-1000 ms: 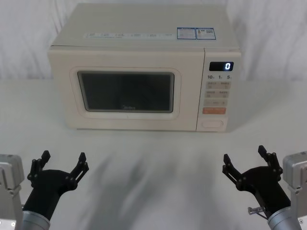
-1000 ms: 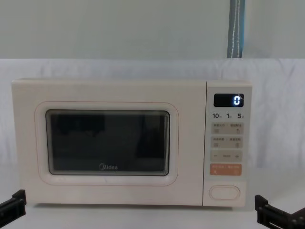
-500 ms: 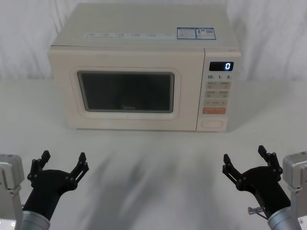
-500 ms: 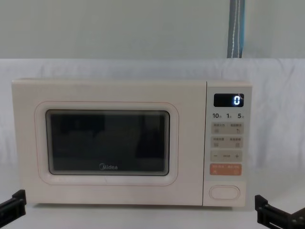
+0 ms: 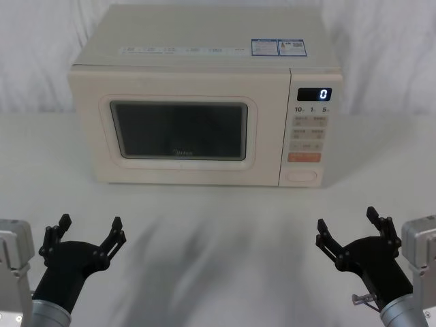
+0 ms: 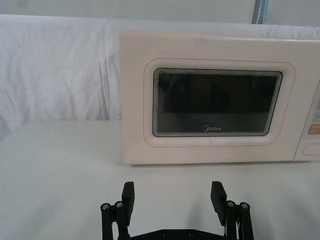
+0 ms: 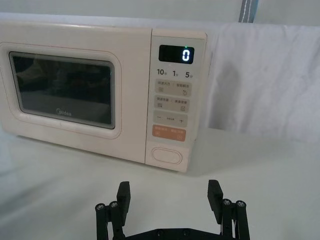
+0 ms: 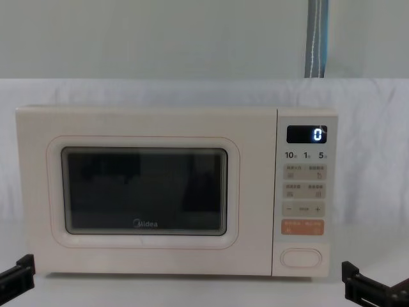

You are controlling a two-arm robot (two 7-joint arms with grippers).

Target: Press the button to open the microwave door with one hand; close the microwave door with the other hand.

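Observation:
A cream microwave stands at the table's back centre, its door (image 5: 180, 137) (image 8: 146, 192) (image 6: 215, 104) (image 7: 65, 95) shut flush, with a dark window and a Midea logo. The wide cream pill button (image 5: 302, 176) (image 8: 301, 257) (image 7: 167, 154) sits at the bottom of the control panel, below an orange key (image 5: 304, 157). My left gripper (image 5: 88, 228) (image 6: 173, 194) hovers open near the table's front left, well short of the door. My right gripper (image 5: 351, 225) (image 7: 169, 194) hovers open at the front right, well short of the button.
The control panel shows a lit "0" display (image 5: 315, 95) above small beige keys. The white-covered table (image 5: 218, 218) runs bare between the microwave and both grippers. A white cloth backdrop (image 8: 370, 128) hangs behind.

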